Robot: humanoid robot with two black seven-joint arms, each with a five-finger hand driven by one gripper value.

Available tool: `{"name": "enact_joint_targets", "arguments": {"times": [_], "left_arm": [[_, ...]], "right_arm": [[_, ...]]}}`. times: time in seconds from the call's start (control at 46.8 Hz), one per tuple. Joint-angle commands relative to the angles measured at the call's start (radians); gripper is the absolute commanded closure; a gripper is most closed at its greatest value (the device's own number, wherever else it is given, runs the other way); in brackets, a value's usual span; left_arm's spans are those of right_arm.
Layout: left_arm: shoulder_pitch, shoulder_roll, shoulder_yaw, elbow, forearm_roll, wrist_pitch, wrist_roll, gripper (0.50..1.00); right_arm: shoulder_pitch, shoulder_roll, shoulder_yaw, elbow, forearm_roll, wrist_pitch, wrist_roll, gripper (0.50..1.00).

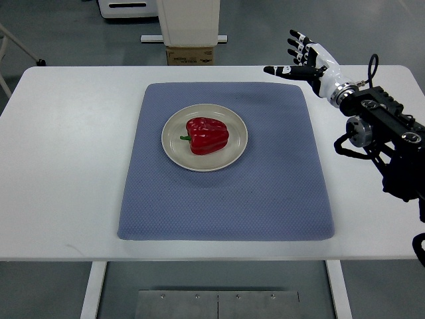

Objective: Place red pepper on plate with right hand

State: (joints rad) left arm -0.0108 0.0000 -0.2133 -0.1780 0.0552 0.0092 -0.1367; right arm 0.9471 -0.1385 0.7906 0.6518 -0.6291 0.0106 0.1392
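Blue mat (265,199), red pepper (208,135) on plate (174,149)

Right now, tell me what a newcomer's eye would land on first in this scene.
First the red pepper, lying on the cream plate in the middle of the blue mat on the white table. Next the right hand, white and black, fingers spread and holding nothing, raised over the table's far right corner, well clear of the plate.

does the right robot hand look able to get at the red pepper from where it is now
Probably yes. The right robot hand is open past the mat's far right corner, and nothing stands between it and the red pepper lying uncovered on the plate.
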Motion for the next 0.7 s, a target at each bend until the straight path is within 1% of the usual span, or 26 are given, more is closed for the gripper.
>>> {"name": "enact_joint_targets", "arguments": {"times": [0.0, 0.32, 0.683], "left_arm": [[0.000, 0.000, 0.000, 0.000, 0.000, 0.000, 0.000, 0.500], [0.000, 0.000, 0.000, 0.000, 0.000, 0.000, 0.000, 0.500], [0.000, 0.000, 0.000, 0.000, 0.000, 0.000, 0.000, 0.500]], "right_arm": [[-0.025, 0.011, 0.053, -0.003, 0.000, 0.000, 0.002, 0.500], [-0.079, 0.112, 0.237, -0.067, 0.000, 0.002, 0.002, 0.500], [-0.120, 0.112, 0.259, -0.070, 0.058, 0.002, 0.003, 0.500]]}}
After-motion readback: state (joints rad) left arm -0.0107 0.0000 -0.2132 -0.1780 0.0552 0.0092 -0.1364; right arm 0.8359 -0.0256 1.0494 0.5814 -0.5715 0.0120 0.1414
